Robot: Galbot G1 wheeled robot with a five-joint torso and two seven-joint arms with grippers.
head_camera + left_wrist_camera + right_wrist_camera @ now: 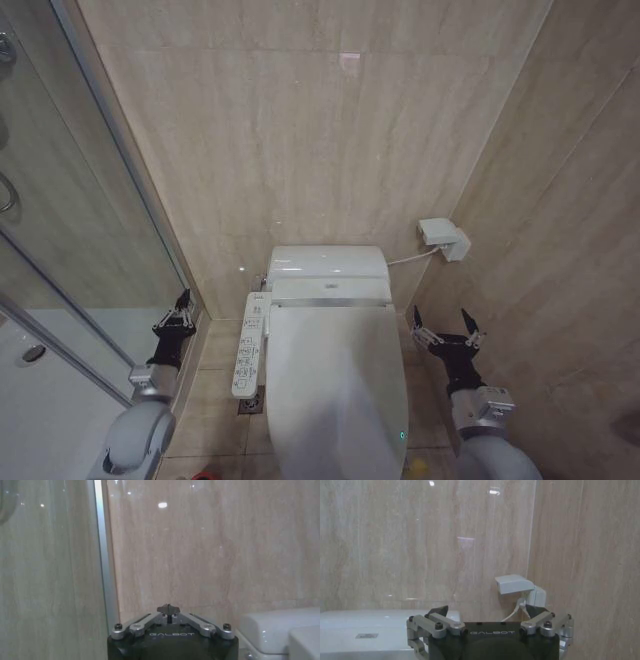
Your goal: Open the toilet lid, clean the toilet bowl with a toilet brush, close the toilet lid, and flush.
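Closest below, the toilet lid lies shut over the toilet bowl, glossy white and oval, centred between both arms. The left tool, fingers pinched together and empty, moves beside the shower glass. The right tool, spread wide and empty, hangs beside the lid's far edge, seemingly ready to lift.

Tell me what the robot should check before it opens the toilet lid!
1. Toilet lid shut, nothing lying on it: ok.
2. Left end effector empty, fingers shut, beside the shower glass: ok.
3. Right end effector open and empty, right of the toilet: ok.
4. Both end effectors apart from the lid: ok.
5. Toilet brush within reach: cannot tell.
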